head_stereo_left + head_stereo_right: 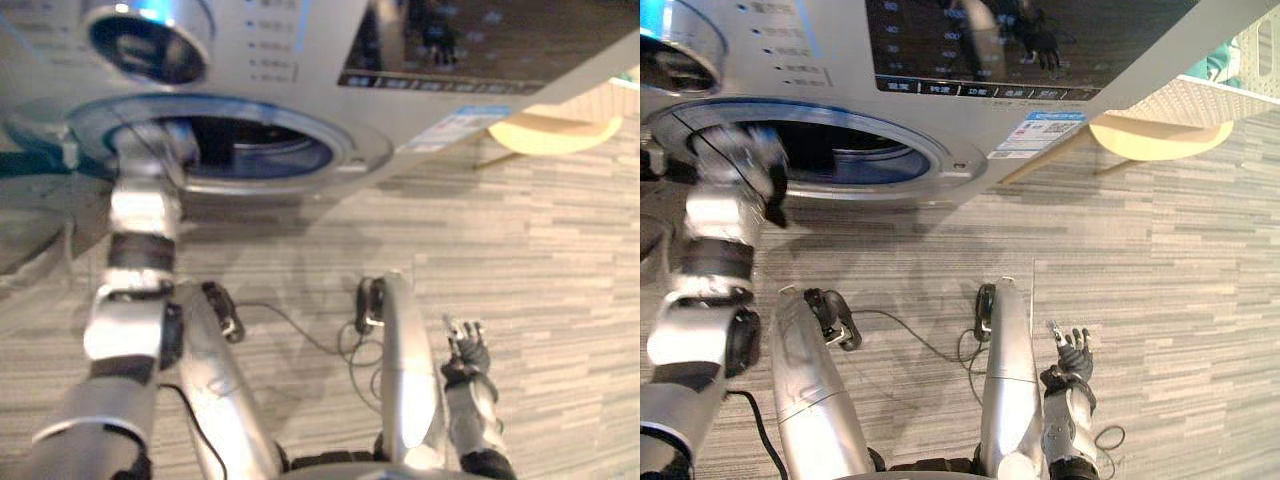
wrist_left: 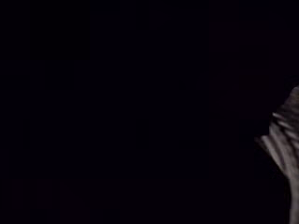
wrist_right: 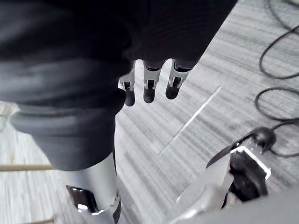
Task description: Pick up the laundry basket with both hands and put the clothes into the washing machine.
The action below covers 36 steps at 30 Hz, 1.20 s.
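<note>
Right eye view is where the laundry basket point(image 1: 1240, 95) is seen: a white perforated one at the far right edge, set on a pale round bench point(image 1: 1160, 135) beside the washing machine point(image 1: 970, 115), with something teal point(image 1: 1225, 62) showing above its wall. It is touched by neither hand. The machine's drum opening point(image 1: 855, 150) is uncovered, and the left hand point(image 1: 745, 155) is reaching in through it. Whether anything is gripped there cannot be told, as the left wrist view is dark. The right hand point(image 1: 1070, 355) is hung low over the grey striped floor point(image 1: 1170, 260), well apart from the basket, its fingers point(image 3: 148, 91) loosely extended and nothing held.
</note>
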Motion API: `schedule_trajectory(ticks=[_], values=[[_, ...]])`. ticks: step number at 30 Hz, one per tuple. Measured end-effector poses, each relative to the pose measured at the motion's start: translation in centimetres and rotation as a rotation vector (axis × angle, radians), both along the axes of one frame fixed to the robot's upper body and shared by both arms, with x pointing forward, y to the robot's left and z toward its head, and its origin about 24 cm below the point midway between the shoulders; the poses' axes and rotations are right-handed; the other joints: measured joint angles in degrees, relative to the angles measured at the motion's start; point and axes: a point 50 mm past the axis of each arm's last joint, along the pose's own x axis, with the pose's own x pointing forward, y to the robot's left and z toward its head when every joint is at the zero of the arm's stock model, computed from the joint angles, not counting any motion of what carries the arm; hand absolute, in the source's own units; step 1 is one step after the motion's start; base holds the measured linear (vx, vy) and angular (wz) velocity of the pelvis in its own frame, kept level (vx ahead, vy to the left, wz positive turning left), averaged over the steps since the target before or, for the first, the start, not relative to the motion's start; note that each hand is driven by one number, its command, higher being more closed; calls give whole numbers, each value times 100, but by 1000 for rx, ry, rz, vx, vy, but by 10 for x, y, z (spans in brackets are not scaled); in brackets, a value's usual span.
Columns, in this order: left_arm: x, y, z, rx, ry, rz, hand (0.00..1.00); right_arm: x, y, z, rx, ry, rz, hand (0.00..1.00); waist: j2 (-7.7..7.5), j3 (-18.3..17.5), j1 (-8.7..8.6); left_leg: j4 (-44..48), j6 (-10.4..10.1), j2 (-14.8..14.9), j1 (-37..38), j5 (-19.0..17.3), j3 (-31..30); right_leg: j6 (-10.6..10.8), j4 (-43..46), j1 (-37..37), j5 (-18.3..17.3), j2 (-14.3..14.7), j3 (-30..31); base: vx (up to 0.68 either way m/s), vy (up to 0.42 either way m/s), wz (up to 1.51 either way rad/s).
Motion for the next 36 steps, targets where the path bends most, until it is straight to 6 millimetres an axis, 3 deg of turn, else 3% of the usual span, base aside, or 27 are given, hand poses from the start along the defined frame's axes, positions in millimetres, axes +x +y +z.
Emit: schedule_trajectory(ticks=[2,7,13,18,19,24,28,36], values=[[-1,-8,3,0,-20,-28,100,-11,-2,-9,33,27,-28,0,36,36,42,28,0,-52,-11,1,-80,-2,0,0,1,9,-7,31,-1,-5],[1,-15,1,0,-2,-79,100,-11,0,-9,54,0,-16,0,43,41,26,20,-1,-105,4,2,-93,-4,24,-4,0,-17,7,-12,-15,2],[4,-28,-3,64,21,-104,100,3,1,12,25,-108,13,0,46,42,31,-51,-2,-111,195,4,96,-35,12,-3,28,-18,164,-1,-16,-4],[1,-22,4,142,9,-41,100,5,0,21,6,-152,16,0,46,42,27,-93,-1,28,243,3,166,-41,-180,-24,228,135,222,-16,15,-23],[0,-17,6,178,5,-2,0,1,-2,19,4,-145,4,0,46,42,31,-116,0,70,242,3,201,-49,-255,-54,309,199,261,-35,23,-22],[-4,-7,9,363,10,149,0,-18,-14,11,8,-106,-76,0,46,42,22,-130,3,71,234,3,254,-41,-291,-149,380,208,342,-20,1,-8],[-6,-3,12,414,6,193,0,-29,-19,0,19,-57,-114,0,47,43,11,-130,2,69,203,4,247,-41,-258,-202,380,209,339,-10,-24,-1],[-10,2,17,489,-24,305,0,-30,-15,-3,30,-59,-91,0,49,44,-16,-91,-3,35,127,24,199,-67,-147,-245,364,186,297,-14,-23,2]])
